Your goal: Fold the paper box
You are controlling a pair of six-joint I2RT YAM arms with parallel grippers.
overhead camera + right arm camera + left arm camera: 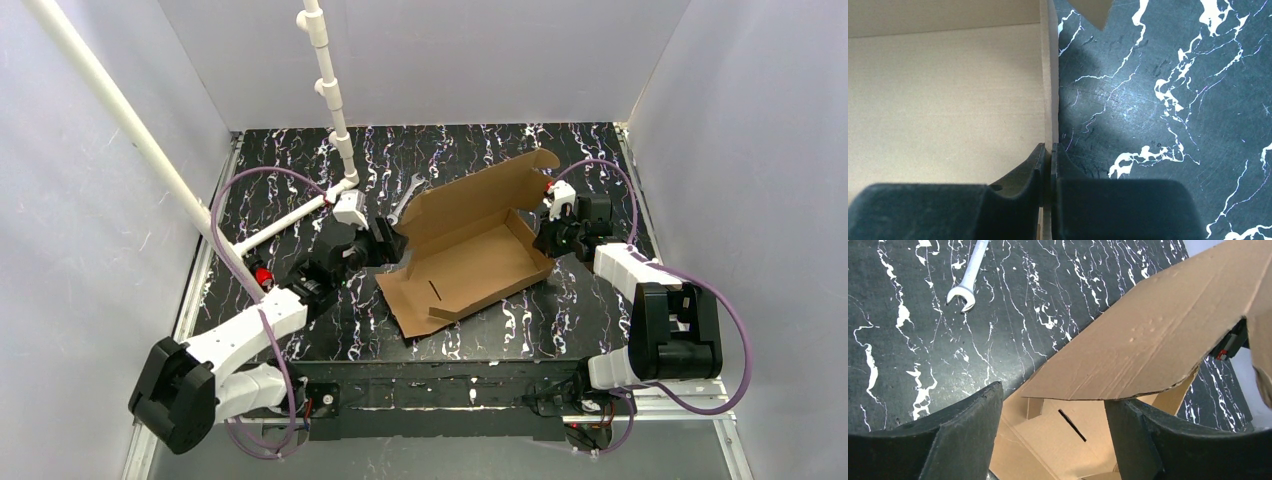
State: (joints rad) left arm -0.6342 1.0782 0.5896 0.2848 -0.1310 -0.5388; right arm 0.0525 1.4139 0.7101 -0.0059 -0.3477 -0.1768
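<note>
The paper box [470, 250] is brown cardboard, lying partly folded in the middle of the black marbled table, with its lid flap raised at the back. My left gripper [392, 243] is at the box's left end. In the left wrist view the left gripper [1053, 400] stands open, the box floor with a slot shows between its fingers, and a raised flap [1158, 340] hangs just above them. My right gripper [547, 238] is at the box's right end. In the right wrist view the right gripper [1052, 150] is shut on the thin upright wall [1049, 75] of the box.
A metal wrench [403, 198] lies on the table behind the left gripper, seen also in the left wrist view [967, 282]. A white pipe frame [330, 90] stands at the back left, with a slanted pipe [120, 110] along the left wall. White walls enclose the table.
</note>
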